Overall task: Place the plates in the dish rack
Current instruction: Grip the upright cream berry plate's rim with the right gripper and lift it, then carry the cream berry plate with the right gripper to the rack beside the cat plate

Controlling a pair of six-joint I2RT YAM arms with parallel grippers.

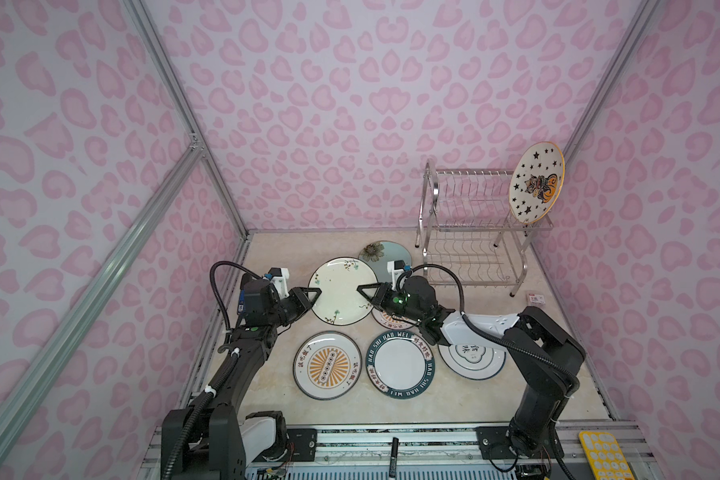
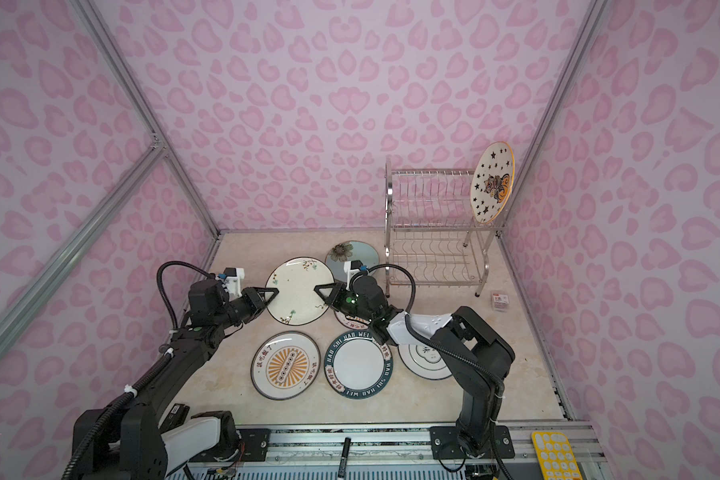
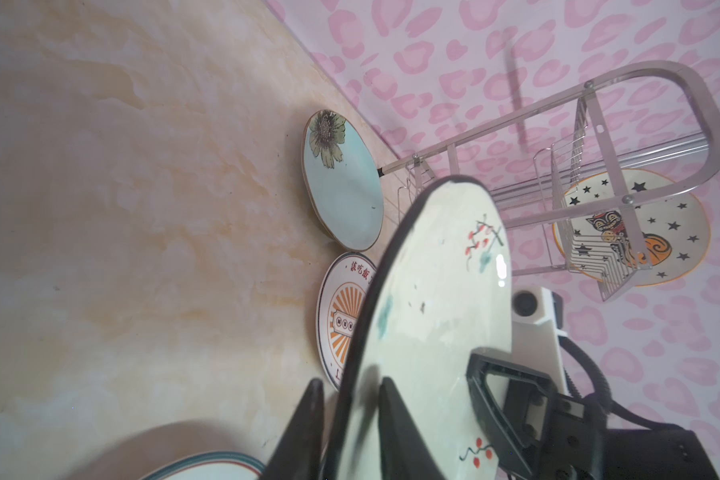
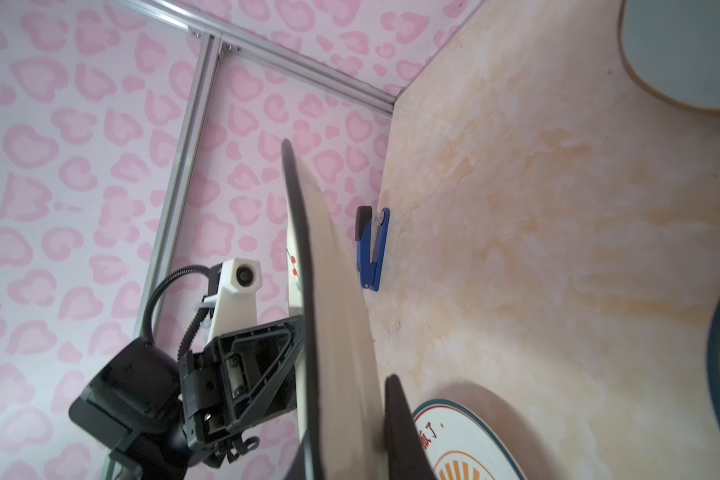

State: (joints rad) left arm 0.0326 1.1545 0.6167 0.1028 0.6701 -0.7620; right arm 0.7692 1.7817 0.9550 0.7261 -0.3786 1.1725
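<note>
Top views: the cream plate (image 1: 341, 291) hangs tilted above the table (image 1: 454, 399) between my hands. My left hand (image 1: 317, 291) is at its 9 o'clock rim and my right hand (image 1: 360, 287) at 3 o'clock. The rack (image 1: 429, 195) stands at 1 o'clock, so I judge the nearer right hand should carry.

Left wrist view: my left fingers (image 3: 306, 419) straddle the rim with slack and grip nothing.

Right wrist view: my right fingers (image 4: 395, 415) are pinched on the rim, bearing the plate.

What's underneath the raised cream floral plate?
An orange sunburst plate lies on the table, partly beneath the cream floral plate. Its lettered rim and some orange rays show; the rest is covered by the raised plate and the right gripper.
</note>
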